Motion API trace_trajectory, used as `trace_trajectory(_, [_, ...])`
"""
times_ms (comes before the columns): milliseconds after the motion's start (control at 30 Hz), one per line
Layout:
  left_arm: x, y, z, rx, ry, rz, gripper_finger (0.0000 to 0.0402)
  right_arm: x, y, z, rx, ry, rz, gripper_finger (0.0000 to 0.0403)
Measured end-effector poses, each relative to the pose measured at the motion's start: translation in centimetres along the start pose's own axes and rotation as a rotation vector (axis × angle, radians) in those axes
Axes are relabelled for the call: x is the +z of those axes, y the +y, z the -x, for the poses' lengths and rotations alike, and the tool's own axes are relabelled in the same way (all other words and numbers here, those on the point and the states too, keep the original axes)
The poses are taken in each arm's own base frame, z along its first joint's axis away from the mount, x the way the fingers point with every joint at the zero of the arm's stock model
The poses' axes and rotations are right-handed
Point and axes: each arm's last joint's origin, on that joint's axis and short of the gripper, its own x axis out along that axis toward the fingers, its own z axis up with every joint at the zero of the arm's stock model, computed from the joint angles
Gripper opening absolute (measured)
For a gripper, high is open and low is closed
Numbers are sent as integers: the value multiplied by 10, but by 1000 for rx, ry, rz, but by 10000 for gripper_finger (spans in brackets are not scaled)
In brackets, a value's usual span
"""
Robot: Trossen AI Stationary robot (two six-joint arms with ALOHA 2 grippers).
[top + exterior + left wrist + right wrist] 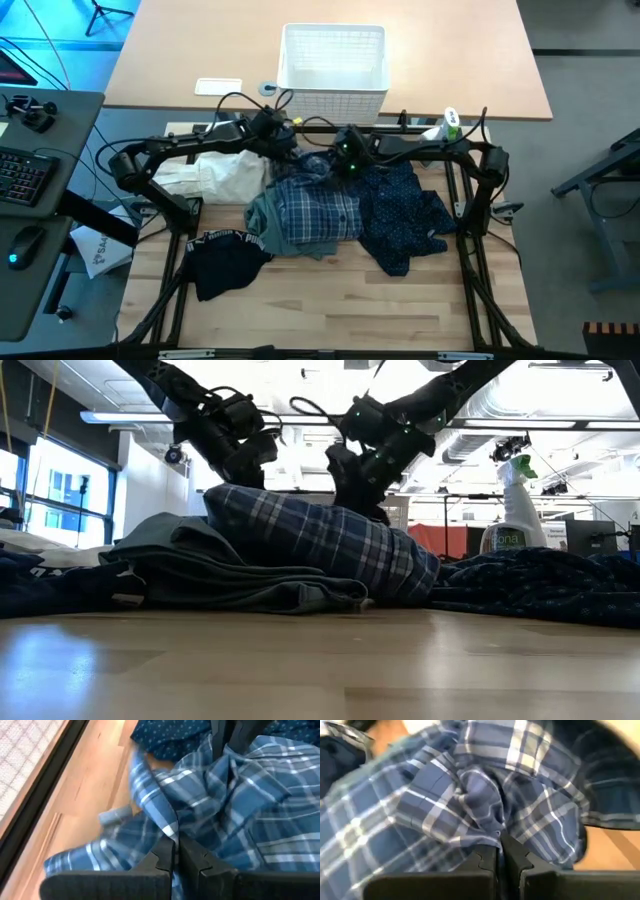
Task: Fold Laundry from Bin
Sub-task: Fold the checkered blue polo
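Note:
The blue-white plaid shirt (318,205) lies crumpled mid-table, over a grey-green top (262,222) and beside a navy dotted shirt (408,215). A black piece with white lettering (225,258) lies nearer the front. White cloth (225,175) sits at the left. The white bin (335,60) stands at the far edge. My left gripper (284,152) and my right gripper (346,162) are both shut on the shirt's far edge, side by side. My left gripper pinches a raised fold of the plaid shirt (170,832) between its two fingers, slanting down from the far left. The rest of the shirt lies on the table below. My right gripper pinches a bunched ridge of the plaid shirt (495,827) between its two fingers, slanting down from the far right. The shirt's bulk rests on the table and on the other garments.
A spray bottle (451,124) stands at the far right near the right arm's base. The black frame rails (180,270) run along both table sides. Bare wood (340,300) lies toward the near edge.

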Motion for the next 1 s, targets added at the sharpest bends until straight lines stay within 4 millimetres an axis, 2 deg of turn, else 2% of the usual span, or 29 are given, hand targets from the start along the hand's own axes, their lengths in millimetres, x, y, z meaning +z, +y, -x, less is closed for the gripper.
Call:
trace_trajectory(167, [1, 1, 0, 39, -3, -6, 1, -2, 5, 1, -4, 7, 34, 6])
trace_trajectory(300, [3, 3, -1, 66, -15, -11, 1, 0, 13, 11, 8, -14, 106, 2])
trace_trajectory(467, [-1, 6, -13, 75, 8, -6, 1, 3, 11, 22, -66, -44, 54, 12])
trace_trajectory(600, [-7, 8, -27, 119, 58, -10, 0, 1, 4, 23, -135, -22, 33, 54])
trace_trajectory(767, [-5, 4, -35, 134, 56, -63, 0, -5, 2, 20, -80, 56, 47, 132])
trace_trajectory(867, [-2, -2, -35, 127, 40, -98, 0, -2, -3, 35, -55, 65, 14, 168])
trace_trajectory(1000, [5, -7, -30, 128, -3, -136, 0, 9, -21, 62, -152, -25, -55, 189])
